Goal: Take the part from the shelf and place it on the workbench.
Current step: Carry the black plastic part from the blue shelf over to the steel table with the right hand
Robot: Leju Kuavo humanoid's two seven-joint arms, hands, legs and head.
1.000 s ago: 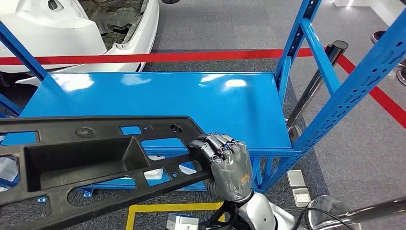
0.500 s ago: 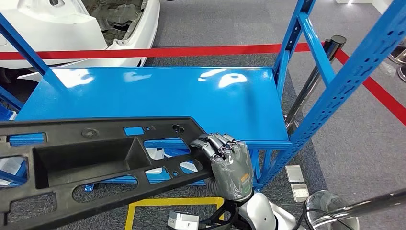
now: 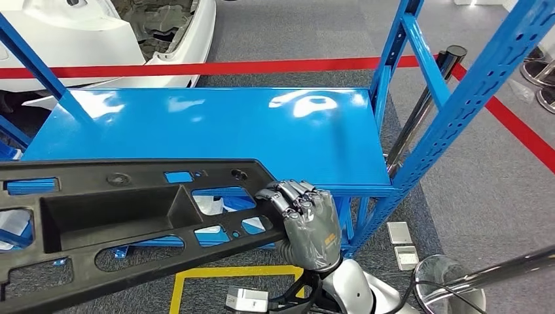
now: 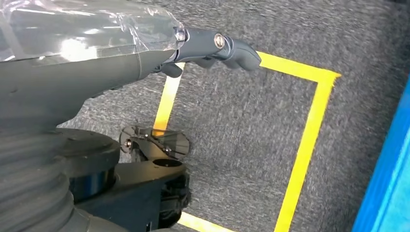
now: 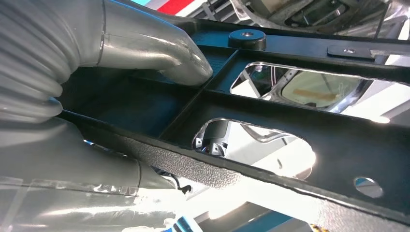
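The part (image 3: 131, 216) is a long black plastic panel with a recessed tray and several cut-outs. It hangs level in front of the blue shelf (image 3: 216, 131), over the shelf's front edge and the floor, and runs out past the picture's left edge. My right hand (image 3: 307, 219) grips its right end, fingers curled over the top rim. In the right wrist view the thumb (image 5: 159, 53) presses into a ribbed pocket of the part (image 5: 290, 121). My left hand (image 4: 212, 46) hangs over grey carpet with its fingers stretched out and nothing in them.
Blue perforated uprights (image 3: 458, 111) frame the shelf on the right. A red barrier band (image 3: 262, 67) and a chrome post (image 3: 425, 111) stand behind it, beside a white car body (image 3: 98, 33). Yellow floor tape (image 3: 229, 275) and grey floor boxes (image 3: 402, 242) lie below.
The whole picture has shifted a little, so the camera has moved; the shelf sits slightly higher in view. My right hand keeps the same grip on the part.
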